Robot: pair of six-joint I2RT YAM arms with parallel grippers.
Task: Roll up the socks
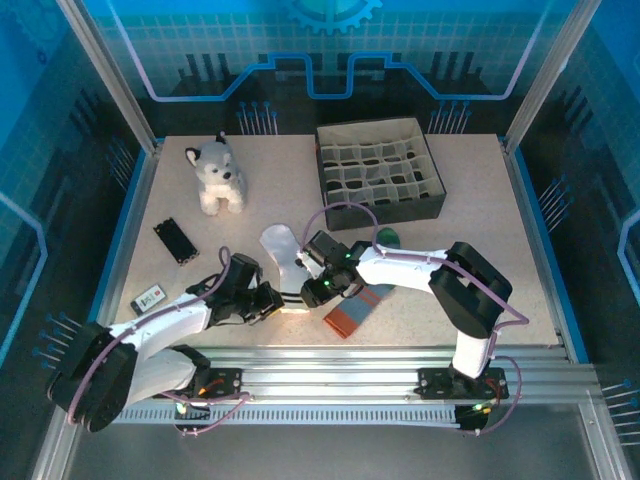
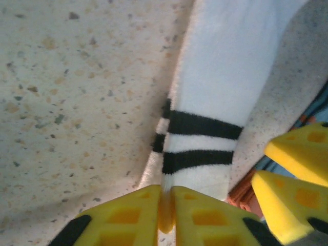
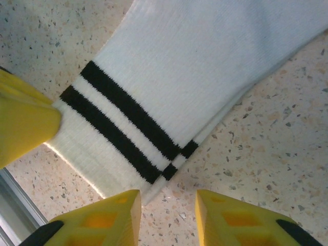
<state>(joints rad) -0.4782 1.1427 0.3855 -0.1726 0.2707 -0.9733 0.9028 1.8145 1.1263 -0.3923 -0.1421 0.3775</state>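
The white sock [image 1: 278, 250] with two dark stripes lies flat on the speckled table, cuff toward the front edge. My left gripper [image 2: 166, 210] is shut on the white sock's cuff edge [image 2: 215, 92], a thin fold of fabric pinched between its yellow fingers [image 1: 272, 300]. My right gripper [image 3: 168, 210] stands open just above the table at the cuff's corner [image 3: 195, 66], with bare table between its fingers [image 1: 318, 290]. The grey-blue sock [image 1: 358, 305] lies to the right under the right arm, its orange-red cuff [image 2: 241, 197] close to the white cuff.
A plush husky [image 1: 218, 175] sits at the back left and a dark compartment box [image 1: 378, 170] at the back right. A black remote [image 1: 175, 240] and a small white device [image 1: 150, 297] lie at the left. The metal rail [image 1: 350, 360] runs just in front of the socks.
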